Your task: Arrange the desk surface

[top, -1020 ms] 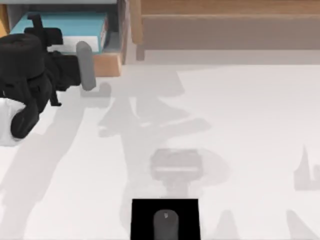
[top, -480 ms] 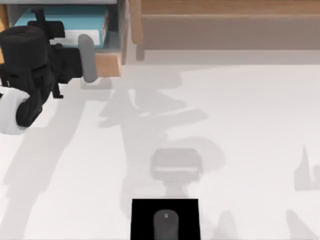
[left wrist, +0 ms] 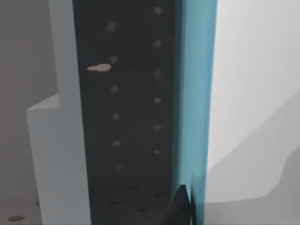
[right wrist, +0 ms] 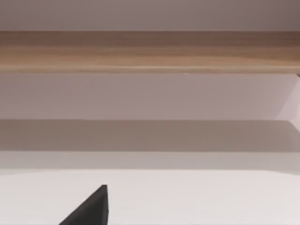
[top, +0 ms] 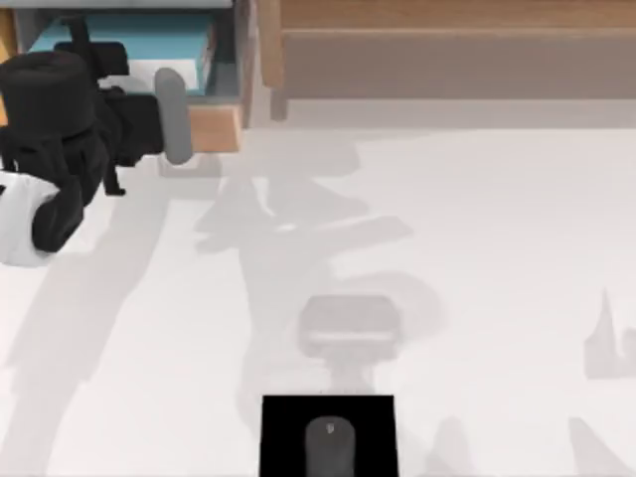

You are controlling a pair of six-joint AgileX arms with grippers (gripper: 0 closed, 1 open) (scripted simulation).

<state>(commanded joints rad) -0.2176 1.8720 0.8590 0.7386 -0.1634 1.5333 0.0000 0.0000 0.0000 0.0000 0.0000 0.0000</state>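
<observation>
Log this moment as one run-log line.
left pincer: at open drawer, far-left | blue book: in drawer | mouse: on black pad | desk surface

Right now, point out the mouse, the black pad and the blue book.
mouse [top: 329, 444], top view, middle of its grey back.
black pad [top: 283, 427], top view, bare part left of the mouse.
blue book [top: 129, 38], top view, its teal cover.

The tabletop [top: 477, 248] is a broad, flat, plain white matte surface spreading across the top view from left to right, crossed by soft grey shadows, and lying level below the far edge.
</observation>
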